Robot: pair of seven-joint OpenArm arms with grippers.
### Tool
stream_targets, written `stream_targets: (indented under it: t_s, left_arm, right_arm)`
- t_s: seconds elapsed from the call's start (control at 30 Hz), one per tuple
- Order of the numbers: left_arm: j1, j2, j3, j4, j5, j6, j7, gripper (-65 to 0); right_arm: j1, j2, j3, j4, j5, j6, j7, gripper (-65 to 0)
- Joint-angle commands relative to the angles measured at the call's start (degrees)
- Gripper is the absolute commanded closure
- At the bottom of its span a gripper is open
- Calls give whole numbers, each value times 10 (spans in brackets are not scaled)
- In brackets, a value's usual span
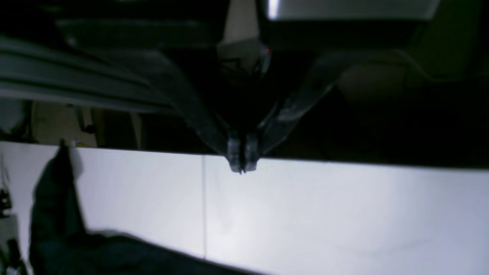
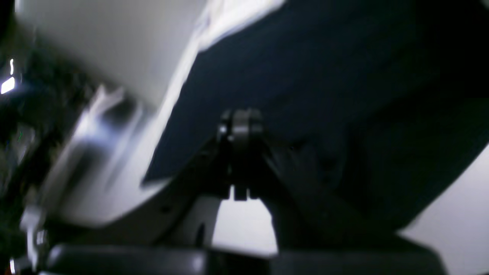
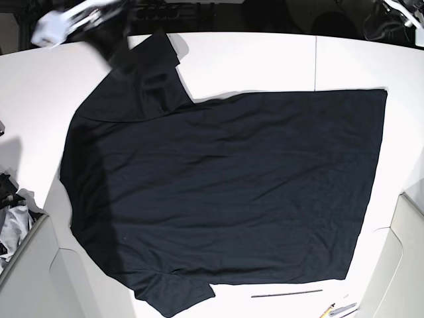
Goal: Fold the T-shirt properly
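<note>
— Where's the T-shirt [image 3: 225,192]?
— Spread flat on the white bench [image 3: 252,59], one sleeve reaching up toward the right hand [image 2: 240,126], the other sleeve at the near edge.
— And that right hand?
— Fingers pressed together, nothing between them. Dark shirt fabric [image 2: 305,76] lies just beyond and to one side of its tips; the view is blurred.
— The left hand [image 1: 242,156]?
— Also clenched, empty, hanging over bare bench, with the shirt [image 1: 95,252] well off to its side.
— Anything else?
— A small grey-white cloth pile [image 3: 12,222] at the bench's edge, a thin rod [image 3: 286,292] beside the shirt's hem.
</note>
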Motion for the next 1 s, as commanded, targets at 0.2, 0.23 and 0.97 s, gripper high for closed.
stream_targets:
  t_s: [0.2, 0.23, 0.97]
  left_arm:
    - [1, -5, -47, 11, -32, -6, -3, 0]
    - [1, -5, -50, 11, -36, -6, -3, 0]
    - [-109, -7, -52, 11, -53, -6, 61, 0]
  right_arm:
    - [74, -59, 174, 10, 100, 16, -50, 0]
    - [83, -64, 203, 10, 111, 16, -54, 0]
    - [350, -121, 408, -278, 228, -3, -144, 0]
